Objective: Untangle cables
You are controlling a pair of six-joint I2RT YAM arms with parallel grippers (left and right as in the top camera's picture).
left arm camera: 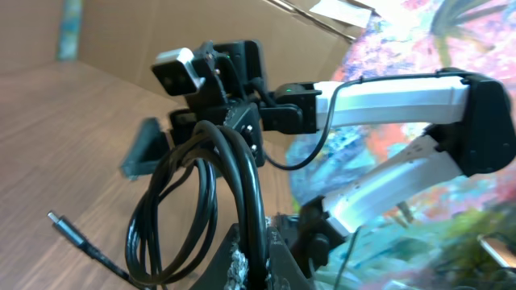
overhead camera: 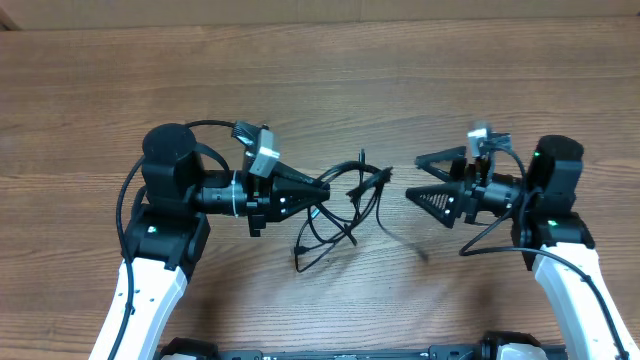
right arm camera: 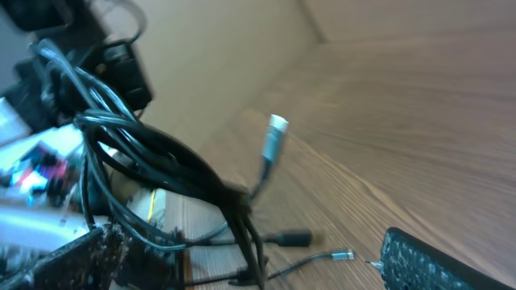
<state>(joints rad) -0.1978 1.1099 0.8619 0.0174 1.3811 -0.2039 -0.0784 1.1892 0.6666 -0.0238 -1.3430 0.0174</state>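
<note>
brown wood-grain bench, left fingers clamped on a tangled bundle of thin black cables with silver-tipped plugs, right fingers spread apart near it, holding nothing

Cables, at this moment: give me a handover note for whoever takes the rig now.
Left gripper: shut on the cable bundle, holding it by one side.
Right gripper: open, empty, pointed at the bundle from the other side, not touching it.
Cables: one tangled clump between the arms over the wooden table. A silver-tipped plug sticks out toward the right gripper, and other ends trail low.
Done: bundle gripped.
Left: no strand separated yet. The right gripper probably takes a loose end and pulls it free.
</note>
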